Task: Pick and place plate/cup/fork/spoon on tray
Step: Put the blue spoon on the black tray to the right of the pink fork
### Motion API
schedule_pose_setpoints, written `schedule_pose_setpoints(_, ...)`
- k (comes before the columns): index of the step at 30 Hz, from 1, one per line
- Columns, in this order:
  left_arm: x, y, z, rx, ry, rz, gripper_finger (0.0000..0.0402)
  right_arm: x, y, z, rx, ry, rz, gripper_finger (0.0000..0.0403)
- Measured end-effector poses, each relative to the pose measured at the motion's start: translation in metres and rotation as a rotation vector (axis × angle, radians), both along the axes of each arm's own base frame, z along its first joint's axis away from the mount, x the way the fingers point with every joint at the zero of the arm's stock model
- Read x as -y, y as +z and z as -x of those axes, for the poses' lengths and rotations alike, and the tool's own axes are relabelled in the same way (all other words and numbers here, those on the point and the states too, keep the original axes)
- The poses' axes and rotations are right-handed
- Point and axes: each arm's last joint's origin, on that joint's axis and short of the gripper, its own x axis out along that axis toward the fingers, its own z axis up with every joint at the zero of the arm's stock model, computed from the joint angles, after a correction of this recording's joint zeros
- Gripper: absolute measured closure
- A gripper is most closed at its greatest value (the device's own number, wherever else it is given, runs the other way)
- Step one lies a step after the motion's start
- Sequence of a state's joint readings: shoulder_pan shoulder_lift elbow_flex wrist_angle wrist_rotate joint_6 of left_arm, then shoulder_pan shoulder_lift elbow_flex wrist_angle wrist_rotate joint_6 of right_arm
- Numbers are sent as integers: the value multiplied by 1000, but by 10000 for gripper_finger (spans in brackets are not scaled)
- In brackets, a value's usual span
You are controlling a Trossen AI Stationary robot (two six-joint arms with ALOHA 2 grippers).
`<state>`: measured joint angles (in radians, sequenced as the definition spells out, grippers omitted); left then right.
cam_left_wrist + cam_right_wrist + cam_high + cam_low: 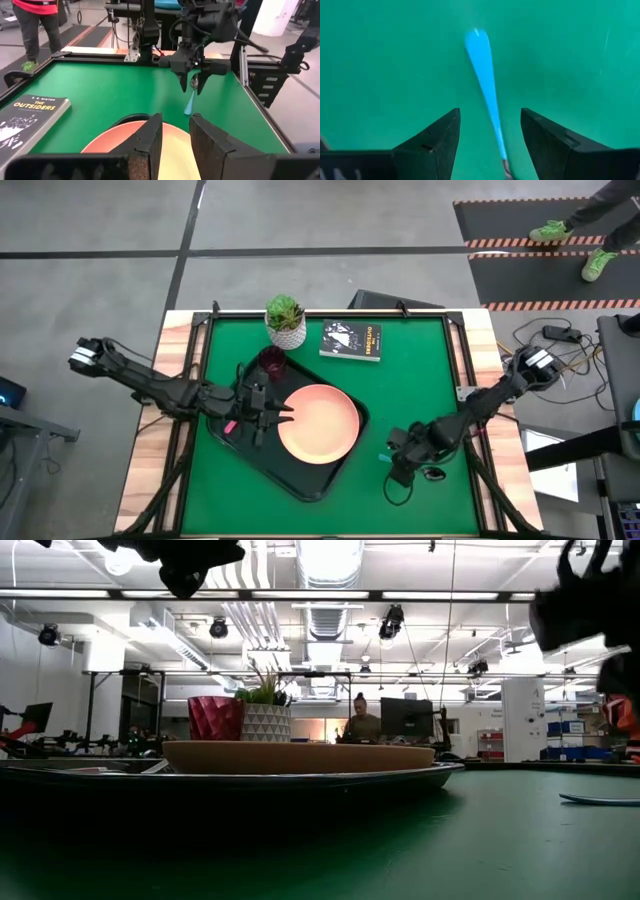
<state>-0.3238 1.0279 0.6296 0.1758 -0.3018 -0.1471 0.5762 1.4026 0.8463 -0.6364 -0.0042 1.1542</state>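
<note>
The salmon-pink plate (320, 423) lies on the black tray (300, 480). The dark red cup (272, 361) stands upright on the tray's far corner. The pink-handled fork (230, 425) lies on the tray's left part. The blue-handled spoon (485, 85) lies flat on the green mat, right of the tray. My left gripper (275, 416) is open and empty over the plate's left edge (150, 135). My right gripper (490, 115) is open and points down, with one finger on either side of the spoon's handle and not touching it. It also shows in the left wrist view (192, 87).
A white pot with a green plant (286, 320) and a small black book (352, 340) sit on the mat near the table's far edge. A person sits at a desk in the room beyond (362, 720), and a person's legs show beyond the table (42, 25). Bare green mat lies right of the tray.
</note>
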Motion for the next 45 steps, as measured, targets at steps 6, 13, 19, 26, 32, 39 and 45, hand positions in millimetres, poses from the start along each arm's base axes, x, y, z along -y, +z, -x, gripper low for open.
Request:
schedule_pose_setpoints(6,0,-1,-1,-6,-1,-2,323,-4,-23,-1,-146,36,-14,207)
schedule_pose_setpoints(13,0,-1,-1,-6,-1,-2,323,-10,-32,-1,-211,101,13,217)
schedule_pose_setpoints(19,0,-1,-1,-5,-1,-2,323,-13,-31,-4,-193,157,67,276)
schedule_pose_setpoints(26,0,-1,-1,-5,-1,0,323,-12,-30,-4,-174,171,93,381)
schedule_pose_setpoints(32,0,-1,-1,-2,0,4,323,-15,-22,-8,-161,197,100,390)
schedule_pose_setpoints(39,2,2,-5,46,-1,20,323,-19,10,-22,-111,261,214,391)
schedule_pose_setpoints(45,8,-5,-23,101,-13,36,323,-19,41,-44,39,331,311,392)
